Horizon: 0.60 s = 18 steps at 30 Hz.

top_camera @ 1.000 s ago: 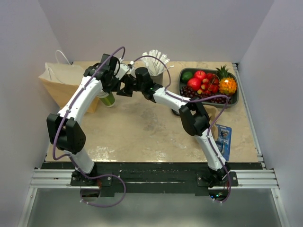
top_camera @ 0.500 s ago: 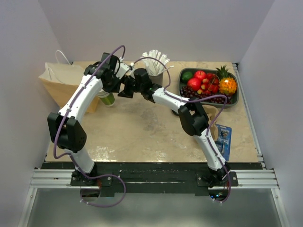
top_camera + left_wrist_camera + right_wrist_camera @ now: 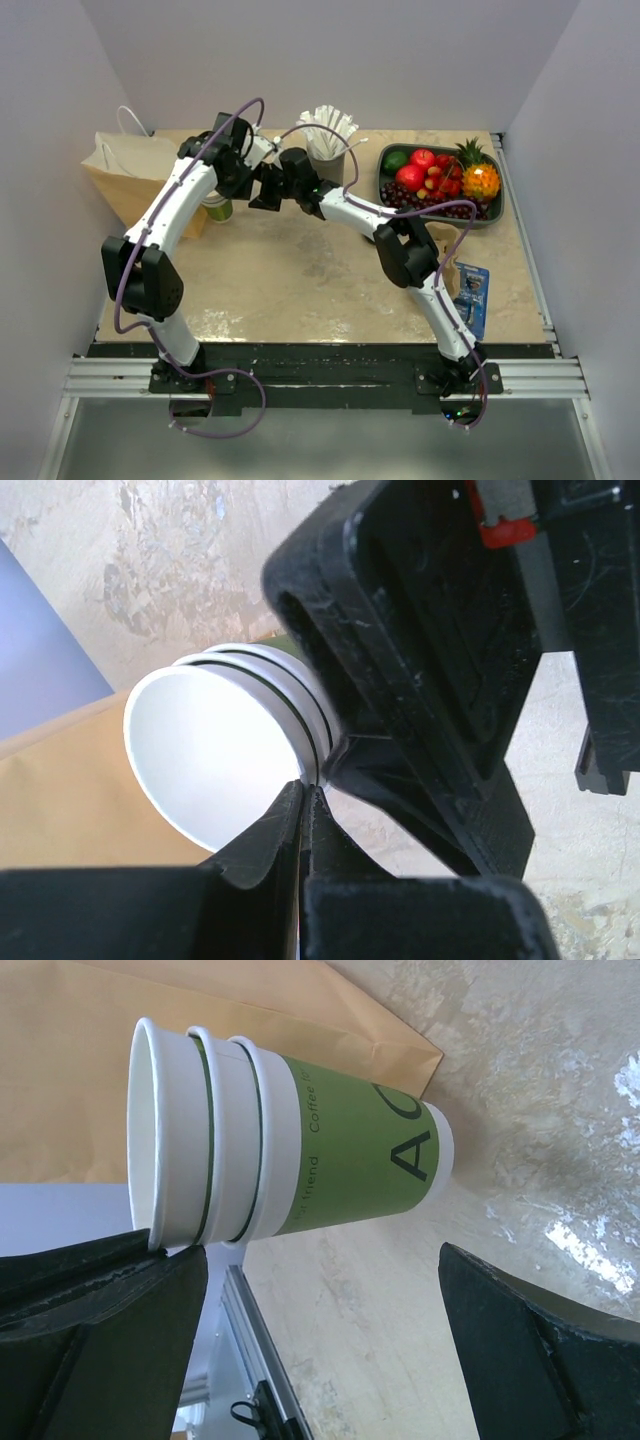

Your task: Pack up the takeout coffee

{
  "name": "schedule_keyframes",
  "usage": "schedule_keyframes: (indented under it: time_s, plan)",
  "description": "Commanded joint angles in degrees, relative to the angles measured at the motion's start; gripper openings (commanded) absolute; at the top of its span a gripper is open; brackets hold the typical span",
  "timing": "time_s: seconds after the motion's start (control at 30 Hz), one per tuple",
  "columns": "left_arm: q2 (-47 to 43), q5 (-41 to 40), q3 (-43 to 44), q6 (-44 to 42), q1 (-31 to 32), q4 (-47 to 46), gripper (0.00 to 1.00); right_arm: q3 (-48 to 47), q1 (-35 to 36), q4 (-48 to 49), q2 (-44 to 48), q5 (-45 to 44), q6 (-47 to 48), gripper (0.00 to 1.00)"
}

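Right wrist | right hand [image 3: 300, 1255] wide, green cup [image 3: 330, 1160] between | left hand [image 3: 305, 795] seemingly pinching rim

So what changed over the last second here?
The cup slid a little left, toward the bag, with the left gripper shut on its rim. The right gripper, jaws open around the cup, came down a little. Bag, straws and fruit tray stayed put.
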<state>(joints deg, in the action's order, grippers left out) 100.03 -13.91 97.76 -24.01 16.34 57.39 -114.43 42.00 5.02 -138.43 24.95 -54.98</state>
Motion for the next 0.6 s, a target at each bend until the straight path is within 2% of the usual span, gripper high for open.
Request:
schedule_keyframes:
  time_s: [0.0,0.33,0.5,0.57]
  plan:
    - [-1.77,-0.94,2.18,0.11,-0.08,-1.40,0.00,-0.35,0.10,-4.49,-2.46,-4.47,1.54,0.99]
    - [-2.47,-1.38,2.18,-0.78,-0.08,0.27,0.00,-0.44,0.10,-4.84,-2.63,-4.91,2.16,0.99]
    - [-3.00,-2.70,-0.02,-1.74,-0.08,-1.48,0.00,0.78,-0.16,0.42,-0.44,1.13,3.83,0.99]
    - [-3.08,-3.40,-0.63,-2.18,-0.08,-2.28,0.00,2.98,-0.77,5.68,0.44,4.13,3.92,0.99]
